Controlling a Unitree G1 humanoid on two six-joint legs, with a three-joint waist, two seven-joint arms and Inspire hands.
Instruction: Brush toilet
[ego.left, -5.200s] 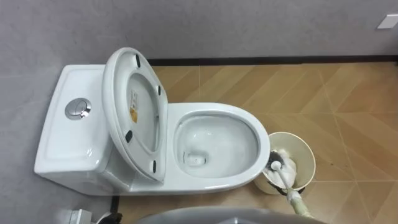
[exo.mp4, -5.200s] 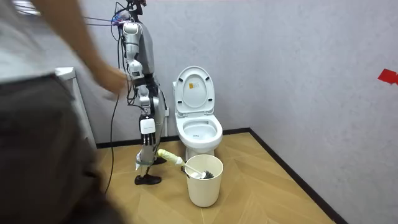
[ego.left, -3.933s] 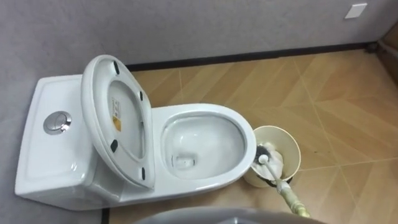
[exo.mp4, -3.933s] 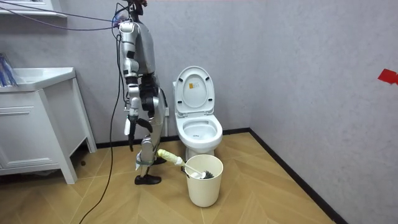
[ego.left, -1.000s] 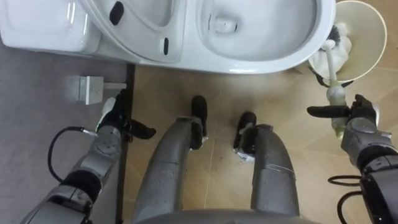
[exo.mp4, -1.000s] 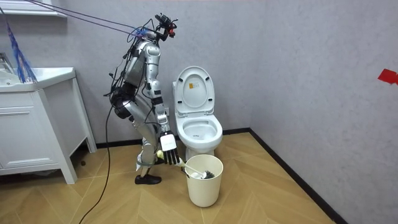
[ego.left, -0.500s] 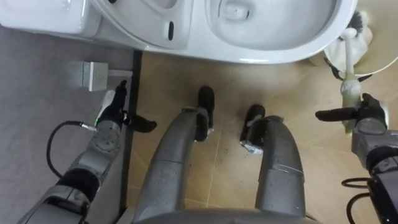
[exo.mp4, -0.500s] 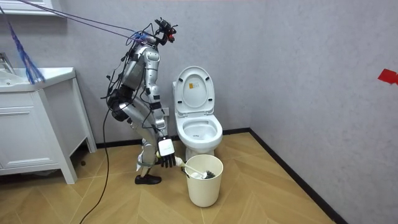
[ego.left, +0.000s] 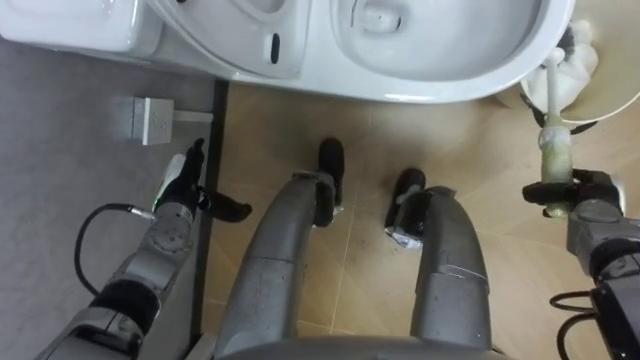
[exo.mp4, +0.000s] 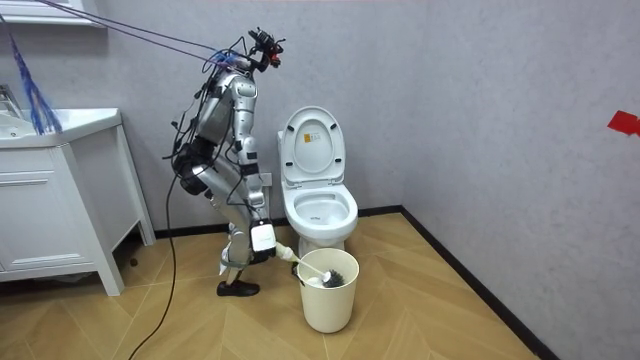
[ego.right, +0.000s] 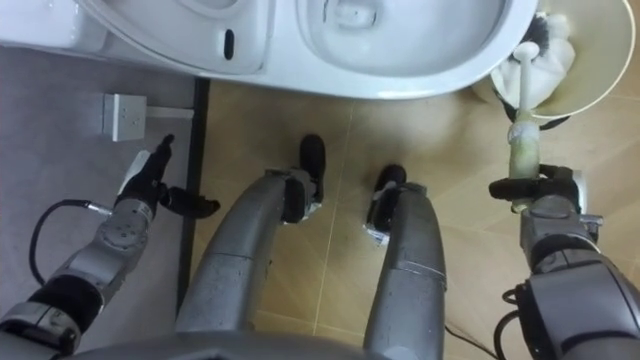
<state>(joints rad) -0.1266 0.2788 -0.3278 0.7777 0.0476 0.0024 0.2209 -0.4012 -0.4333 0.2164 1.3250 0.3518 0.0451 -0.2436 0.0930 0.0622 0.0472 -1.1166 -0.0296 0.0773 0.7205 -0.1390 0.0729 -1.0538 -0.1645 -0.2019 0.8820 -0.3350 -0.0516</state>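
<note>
No legible text or labels.

Bathroom, white toilet (exo.mp4: 318, 190) against grey wall, vanity cabinet (exo.mp4: 55, 205) with basin, wood-pattern floor (exo.mp4: 420, 300)

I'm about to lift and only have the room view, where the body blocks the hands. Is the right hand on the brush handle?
Observer: The right hand meets the lower end of the brush handle. It grips the handle.
Operator: And the left hand, is it free?
Observer: Yes. The left hand hangs open outside the left leg and holds nothing. It is just below a white box.
</note>
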